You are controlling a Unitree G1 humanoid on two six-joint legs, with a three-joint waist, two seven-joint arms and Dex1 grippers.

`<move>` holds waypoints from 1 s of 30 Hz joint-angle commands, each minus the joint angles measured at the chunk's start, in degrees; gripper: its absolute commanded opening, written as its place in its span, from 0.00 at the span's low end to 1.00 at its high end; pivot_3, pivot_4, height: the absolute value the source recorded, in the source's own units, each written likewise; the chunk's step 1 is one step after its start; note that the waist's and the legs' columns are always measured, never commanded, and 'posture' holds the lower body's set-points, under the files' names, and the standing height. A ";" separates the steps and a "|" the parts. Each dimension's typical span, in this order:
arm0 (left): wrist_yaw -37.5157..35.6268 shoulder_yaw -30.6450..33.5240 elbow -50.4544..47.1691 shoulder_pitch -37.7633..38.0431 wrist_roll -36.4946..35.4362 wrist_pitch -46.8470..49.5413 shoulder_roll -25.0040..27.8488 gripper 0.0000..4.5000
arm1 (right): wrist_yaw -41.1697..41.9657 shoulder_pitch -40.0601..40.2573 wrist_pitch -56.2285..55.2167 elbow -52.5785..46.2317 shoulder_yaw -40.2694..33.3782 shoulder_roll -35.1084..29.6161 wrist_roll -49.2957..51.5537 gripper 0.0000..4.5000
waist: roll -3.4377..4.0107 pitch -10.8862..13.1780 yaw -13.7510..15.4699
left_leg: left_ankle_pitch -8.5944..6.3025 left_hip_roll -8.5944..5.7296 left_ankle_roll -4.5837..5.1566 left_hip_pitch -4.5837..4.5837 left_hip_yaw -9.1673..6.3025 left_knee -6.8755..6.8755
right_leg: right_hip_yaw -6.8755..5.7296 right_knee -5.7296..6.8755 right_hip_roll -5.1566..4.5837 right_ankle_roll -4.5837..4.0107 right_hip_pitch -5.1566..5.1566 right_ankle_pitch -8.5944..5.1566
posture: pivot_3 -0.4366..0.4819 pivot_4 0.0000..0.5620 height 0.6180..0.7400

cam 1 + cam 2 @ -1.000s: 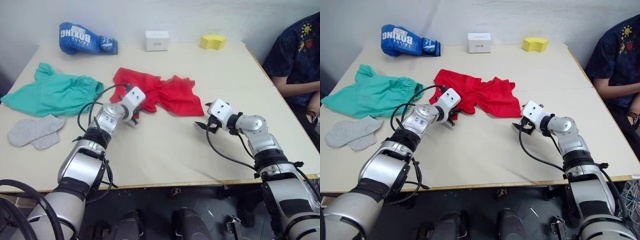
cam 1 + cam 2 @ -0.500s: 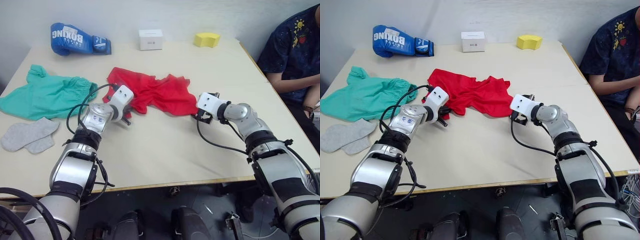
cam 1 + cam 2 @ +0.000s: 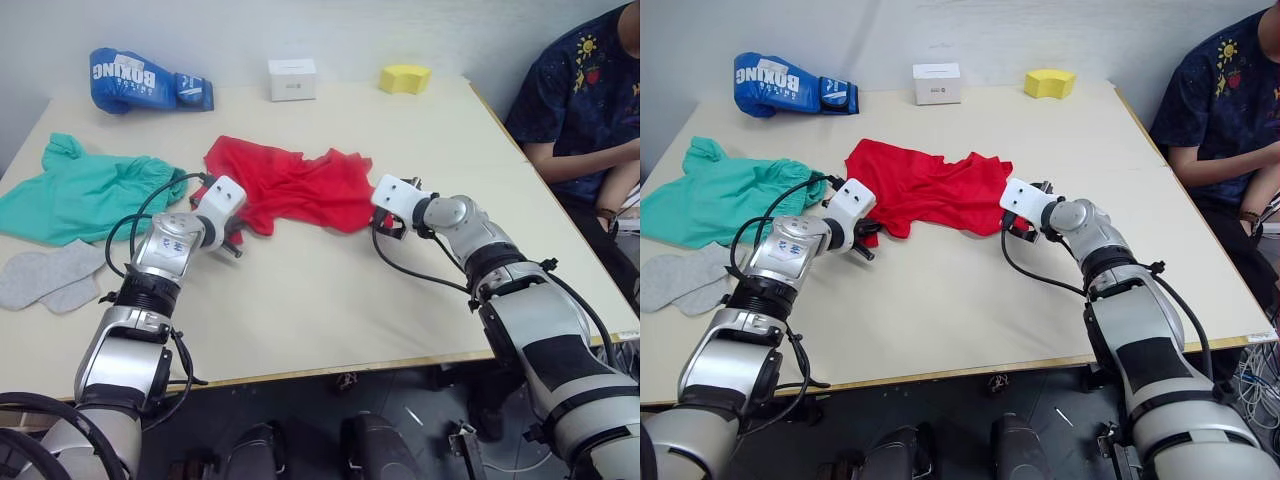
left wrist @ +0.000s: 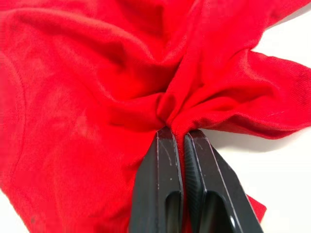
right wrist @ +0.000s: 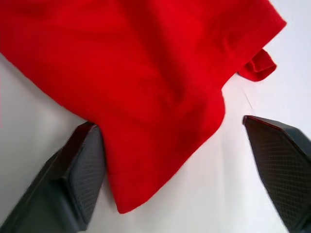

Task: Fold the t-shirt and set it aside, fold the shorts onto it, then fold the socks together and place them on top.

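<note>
- Left end effector (image 4: 177,133) is clamped tight on a gathered pinch of the shirt (image 3: 290,185), at the garment's lower-left edge in the head views; folds radiate from the bite in the wrist view.
- Right end effector (image 5: 175,165) stands wide, its fingers (image 5: 77,170) straddling the shirt's lower-right corner, with one finger at the cloth edge and the other well clear on bare surface; it holds nothing yet.
- The shirt lies crumpled at centre frame, spread between the two end effectors, not yet flattened or folded.
- Risk: the left grip has bunched several layers, so a pull could drag the whole garment in a wad rather than open it flat.
- Risk: the right fingers may shut on too little of the corner, or press only onto the surface (image 3: 330,300), letting the hem slip out once tension comes.
- Risk: uneven pulls from the two sides would likely twist the shirt and spoil the first fold.
- The shorts (image 3: 80,190) lie at left of frame, near the left arm; a sweep of that arm or its looping cable could snag or shove them.
- The socks (image 3: 45,280) sit at lower left, just below the shorts, untouched.
- A boxing glove (image 3: 140,78), a white box (image 3: 291,78) and a yellow block (image 3: 404,78) line the top edge, well apart from the work.
- A person's arm (image 3: 575,160) rests at the right edge.
</note>
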 commanded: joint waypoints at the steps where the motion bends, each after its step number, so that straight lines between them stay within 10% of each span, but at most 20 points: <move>1: -0.23 1.21 -3.59 2.82 0.39 2.96 1.81 0.00 | 1.81 0.87 3.62 2.64 -0.08 1.86 -0.65 0.72 | -0.03 -0.02 -0.13 | 0.00 0.00 0.00 0.02 0.02 -0.02 | 0.04 0.01 0.00 0.00 0.00 0.00 | 0.48 0.27 1.00; 10: -0.69 5.07 -12.16 8.19 -1.60 4.62 3.17 0.00 | 7.02 0.73 12.77 2.36 -10.16 2.54 8.07 0.01 | -0.03 -0.02 0.60 | -0.04 0.00 0.01 0.03 0.06 -0.05 | 0.12 -0.02 -0.01 -0.01 0.00 -0.01 | 0.48 0.27 1.00; 22: -19.90 14.64 -30.74 21.04 -16.34 0.22 12.43 0.00 | 39.48 0.77 28.39 -3.97 -17.14 -6.39 18.73 0.00 | -0.01 0.02 0.82 | -0.22 -0.06 0.14 -0.78 0.14 -0.05 | 0.14 -0.16 -0.04 -0.01 -0.73 0.00 | 0.48 0.27 1.00; 30: -28.88 26.04 -43.14 40.29 -24.17 -2.98 20.00 0.00 | 54.64 17.42 40.28 -35.19 -13.92 -15.85 23.67 0.00 | 0.04 0.06 0.87 | -0.32 -0.04 0.24 -1.00 0.31 -0.03 | 0.33 -0.20 -0.11 -0.01 -1.05 0.00 | 0.48 0.27 1.00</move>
